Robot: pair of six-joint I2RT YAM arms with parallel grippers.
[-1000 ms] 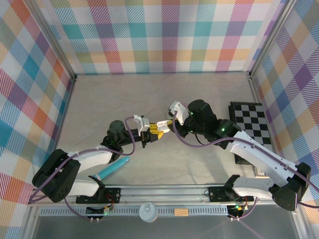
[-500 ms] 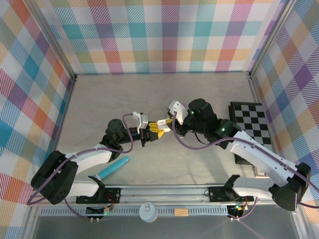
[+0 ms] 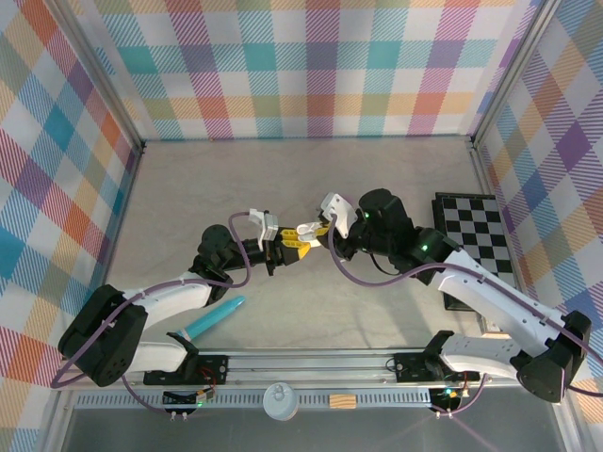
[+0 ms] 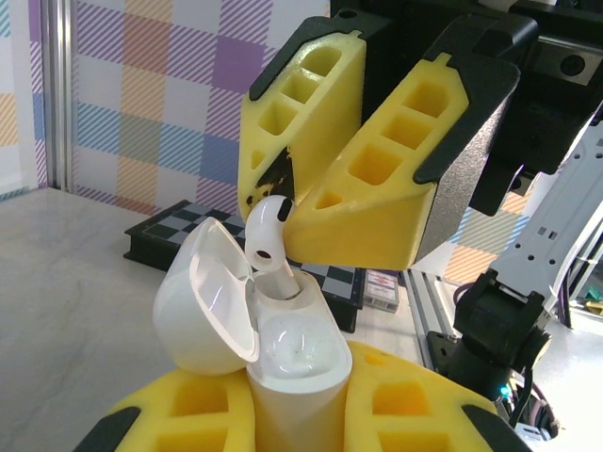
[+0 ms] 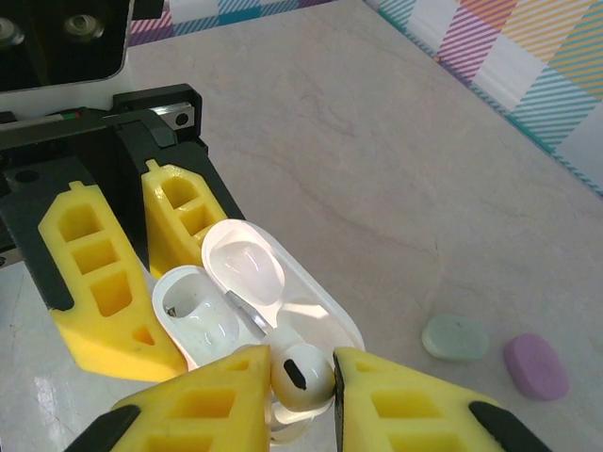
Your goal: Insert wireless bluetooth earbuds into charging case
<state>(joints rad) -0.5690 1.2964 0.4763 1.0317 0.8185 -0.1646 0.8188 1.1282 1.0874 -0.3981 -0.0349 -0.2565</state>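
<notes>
**A:** Who is holding what?

**B:** The left gripper (image 4: 300,414) has its yellow foam jaws clamped on the body of the white glossy plastic charging case (image 4: 294,363), which is held upright with its hinged lid (image 4: 203,303) swung open. The right gripper (image 5: 301,377) is above the case, jaws pinched on the head of a white stemmed plastic earbud (image 4: 267,235).

**A:** Is the bud in yet?

**B:** Partly, I'd say. The stem dips into the socket on the case's far side, but the head sits clear above the rim, so it isn't seated. The socket beside it looks empty.

**A:** So what's left?

**B:** Pushing this bud down until it is seated, letting go, then filling the second socket and probably closing the lid. That puts the job early to midway.

**A:** Anything else nearby?

**B:** On the table (image 5: 377,141) well beyond the case lie a pale green pebble-shaped case (image 5: 454,337) and a purple one (image 5: 535,365), both closed. I can't tell what's inside them.
</notes>
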